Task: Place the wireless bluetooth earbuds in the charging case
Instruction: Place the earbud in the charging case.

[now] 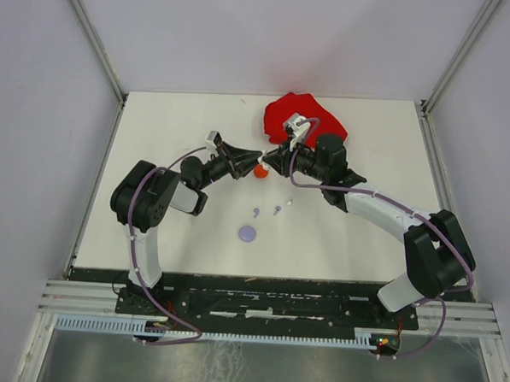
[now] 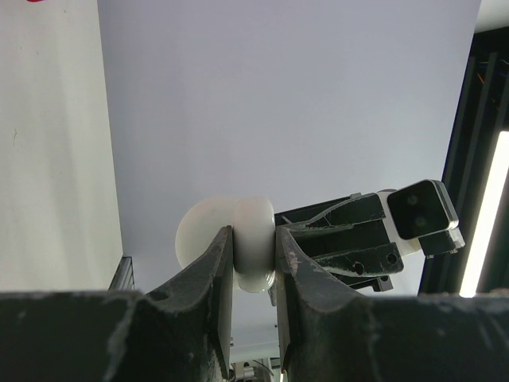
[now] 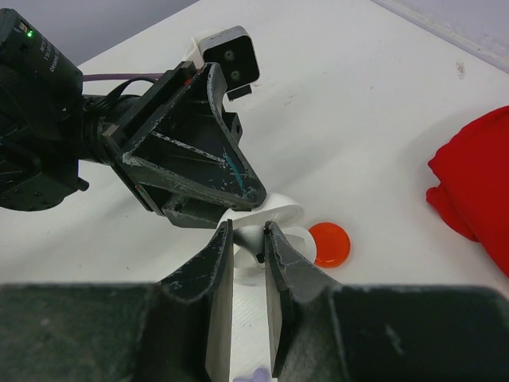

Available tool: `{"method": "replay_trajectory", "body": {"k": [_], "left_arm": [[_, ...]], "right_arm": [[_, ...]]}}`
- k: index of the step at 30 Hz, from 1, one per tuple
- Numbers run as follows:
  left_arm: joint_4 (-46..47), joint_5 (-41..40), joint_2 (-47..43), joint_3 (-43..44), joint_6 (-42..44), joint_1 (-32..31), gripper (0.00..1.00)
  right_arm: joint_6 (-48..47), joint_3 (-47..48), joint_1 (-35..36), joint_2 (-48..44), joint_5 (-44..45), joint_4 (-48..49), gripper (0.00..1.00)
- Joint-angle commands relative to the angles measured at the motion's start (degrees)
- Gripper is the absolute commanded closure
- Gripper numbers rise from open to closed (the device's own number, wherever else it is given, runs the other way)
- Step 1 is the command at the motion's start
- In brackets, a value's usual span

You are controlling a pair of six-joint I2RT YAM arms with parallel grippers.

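Observation:
A white charging case (image 2: pixel 199 231) is clamped in my shut left gripper (image 2: pixel 253 235) and held above the table. In the right wrist view the case (image 3: pixel 288 215) stands open, its two halves spread. My right gripper (image 3: pixel 248 231) is shut on the edge of the open case. From above, both grippers meet tip to tip, the left gripper (image 1: pixel 253 156) against the right gripper (image 1: pixel 270 160). Two lilac earbuds (image 1: pixel 256 212) (image 1: pixel 277 210) lie loose on the table nearer the arm bases.
A red round case (image 1: pixel 261 170) lies just below the meeting grippers, also seen as the red case (image 3: pixel 329 243). A lilac round case (image 1: pixel 248 233) sits nearer the bases. A crumpled red cloth (image 1: pixel 306 117) lies at the back, behind the right arm.

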Motion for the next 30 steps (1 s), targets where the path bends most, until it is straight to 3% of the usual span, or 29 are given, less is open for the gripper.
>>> {"method": "replay_trajectory", "body": {"k": [1,5,8,14,21,30], "left_arm": [[3.0,0.5,-1.1,2.3,-2.4,-0.2,0.97],[2.9,0.4,-1.2,2.8,-2.4,-0.2,0.97],[2.7,0.4,-1.3,2.9,-2.3,-0.3,0.97],[2.0,0.5,-1.0,2.8,-1.6,-0.2,0.97],[3.0,0.2,0.2,1.7,-1.5,0.0,0.97],[5.4,-0.2,0.1,-1.4,-1.8,4.3,0.97]], "right_arm": [[-0.8,-0.5,0.3,-1.1,-1.5,1.0,0.92],[-0.8,-0.5,0.3,-0.9,-2.0,0.6,0.86],[-0.7,-0.3,0.3,-1.1,-2.1,0.5,0.7],[1.1,-0.1,0.3,-2.0,-1.2,2.2,0.47],[7.0,-2.3,-0.1,-7.5,7.8,9.2,0.29],[9.5,4.6,-0.3,-11.8,27.5,-21.8,0.22]]}}
